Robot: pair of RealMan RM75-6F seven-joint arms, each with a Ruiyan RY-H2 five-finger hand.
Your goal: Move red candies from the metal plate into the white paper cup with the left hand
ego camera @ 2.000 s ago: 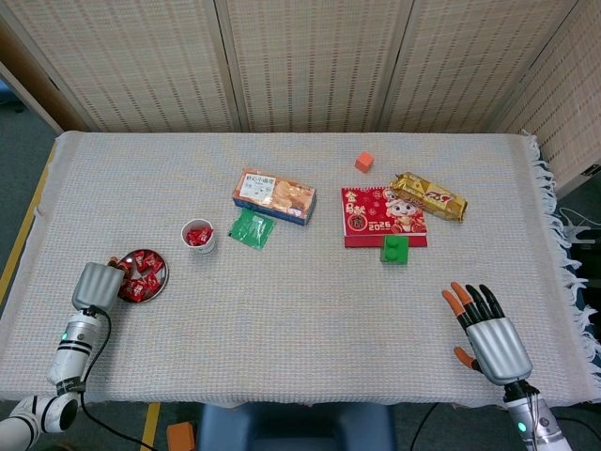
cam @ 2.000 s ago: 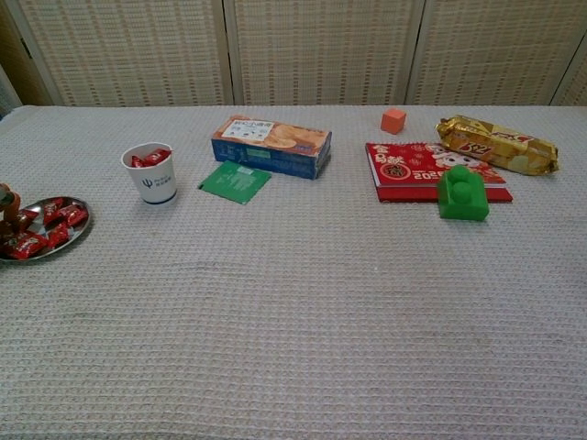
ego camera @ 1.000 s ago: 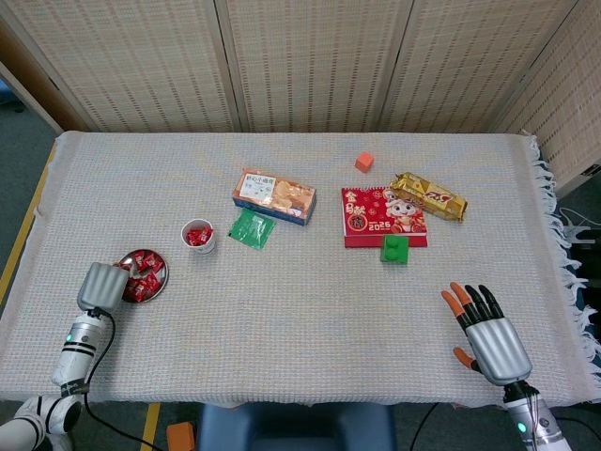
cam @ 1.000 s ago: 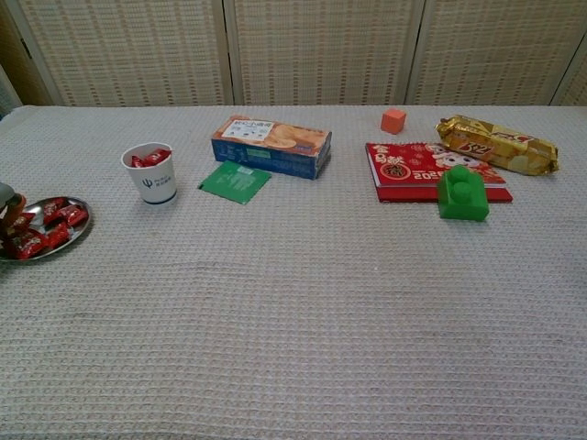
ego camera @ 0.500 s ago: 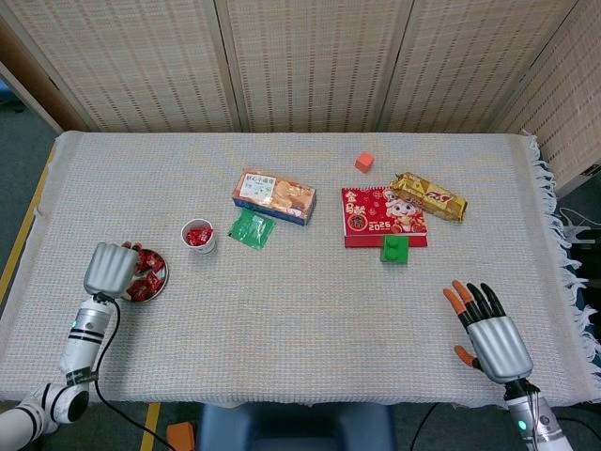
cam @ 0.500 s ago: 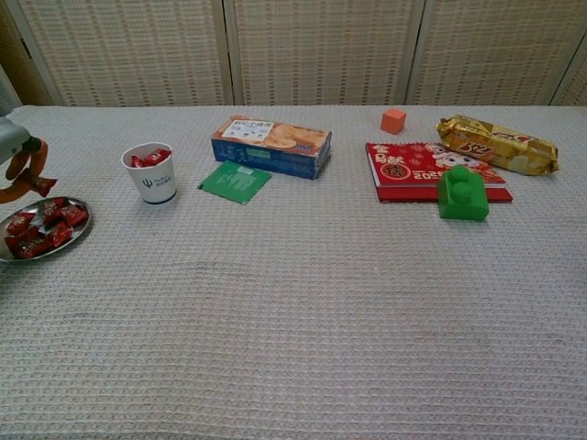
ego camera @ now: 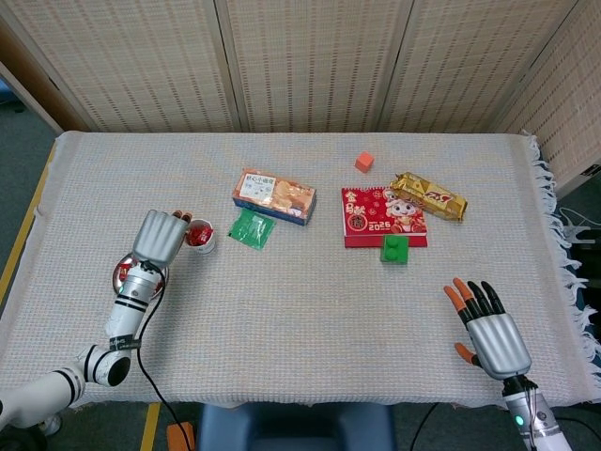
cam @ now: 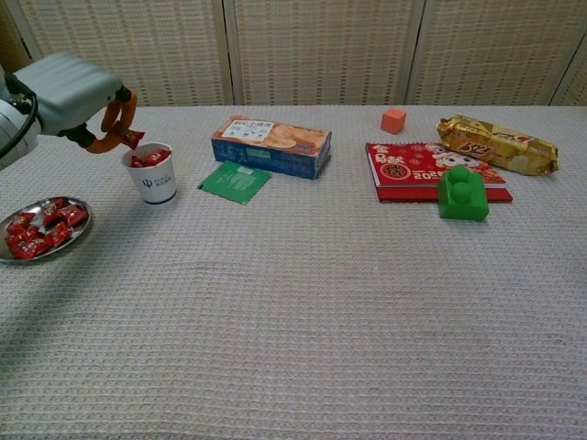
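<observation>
Candy in hand: a red candy [cam: 122, 138] was pinched in the fingertips [cam: 112, 116] of the left hand [cam: 71, 93], hanging just left of the white paper cup [cam: 154, 180] and a shade above its rim, not yet over the opening.
Candy supply: left of the cup, and nearer the table's front edge, the metal plate [cam: 75, 236] lay flat with a heap of red candies [cam: 40, 226] on it, so plenty looked left to move.
Cup: it stood upright with red wrappers showing at its mouth; it looked already well stocked.
Handling: my read was small, very light sweets in crinkly wrappers, likely slick and prone to twist or slip from the fingertips. The body of the sweet seemed the safer hold, not the wrapper tail, which would probably flex.
Cup risk: paper, and probably light, so a knuckle brushing the rim could tip or shove it. Letting go from above the opening looked wiser than reaching inside.
Beside the cup: just right of it lay a green packet [ego camera: 251, 228], and beyond that a snack box [ego camera: 274, 195].
Further right of the cup: a red booklet [ego camera: 382, 217] with a green block [ego camera: 394, 249] at its front edge, an orange cube [ego camera: 364, 162] behind it, and a gold wrapper [ego camera: 428, 196].
Right hand: far right of the cup, near the front edge, the right hand [ego camera: 488, 331] rested idle, fingers spread and gripping nothing.
</observation>
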